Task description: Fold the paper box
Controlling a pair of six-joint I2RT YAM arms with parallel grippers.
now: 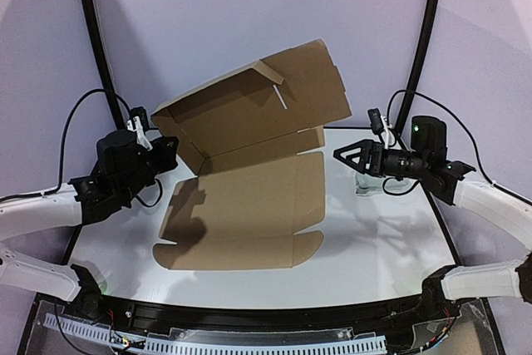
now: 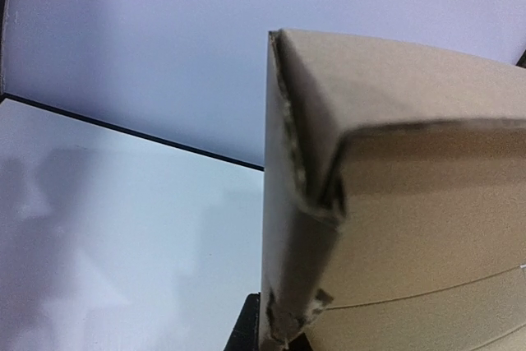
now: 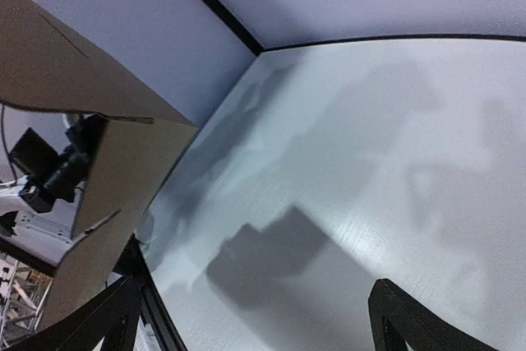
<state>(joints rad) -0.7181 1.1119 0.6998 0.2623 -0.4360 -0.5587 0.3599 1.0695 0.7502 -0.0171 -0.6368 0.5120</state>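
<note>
The paper box (image 1: 249, 214) is a brown cardboard mailer, its front panel flat on the white table (image 1: 382, 247). Its rear panels (image 1: 258, 110) are lifted and tilted up towards the back wall. My left gripper (image 1: 164, 149) is at the box's raised left corner. In the left wrist view the cardboard (image 2: 411, 203) fills the right side, with its edge pinched in my left gripper (image 2: 283, 336). My right gripper (image 1: 342, 154) is open and empty, just off the box's right edge, not touching it. In the right wrist view its fingers (image 3: 407, 322) stand wide apart over bare table, with the box (image 3: 107, 170) at the left.
A small pale object (image 1: 366, 186) lies on the table under my right arm, mostly hidden. Two black curved posts (image 1: 96, 39) (image 1: 426, 31) rise at the table's back corners. A black rim (image 3: 209, 2) edges the table.
</note>
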